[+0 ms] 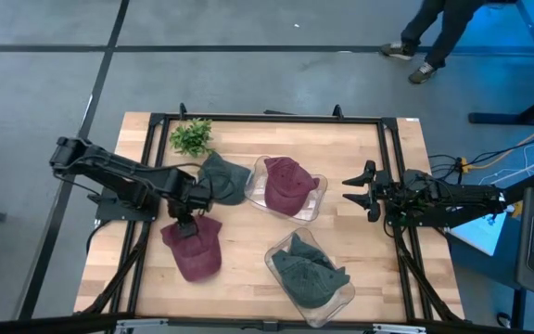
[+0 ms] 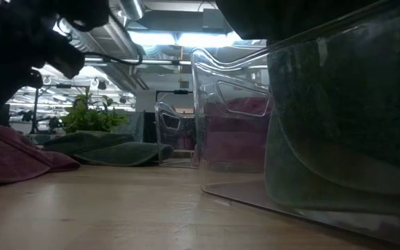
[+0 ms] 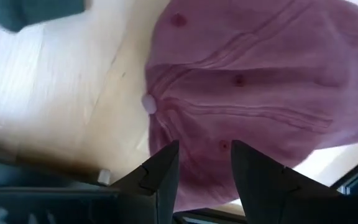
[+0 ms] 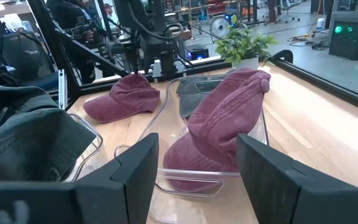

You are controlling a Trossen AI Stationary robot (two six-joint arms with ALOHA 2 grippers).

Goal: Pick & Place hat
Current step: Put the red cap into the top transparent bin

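Two open fingers: my left gripper (image 3: 202, 165) hovers over the loose maroon cap (image 1: 193, 249).
Next: descend and pinch its crown; my right gripper (image 1: 358, 192) waits, jaws apart.

plant (image 1: 191, 136): far-left table corner | person's legs (image 1: 431, 37): floor beyond table | green-lit box (image 4: 349, 30): room

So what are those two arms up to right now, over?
Left gripper open, over the loose maroon cloth cap on the wooden table. Right gripper open, idle at right edge. Nothing blocking.
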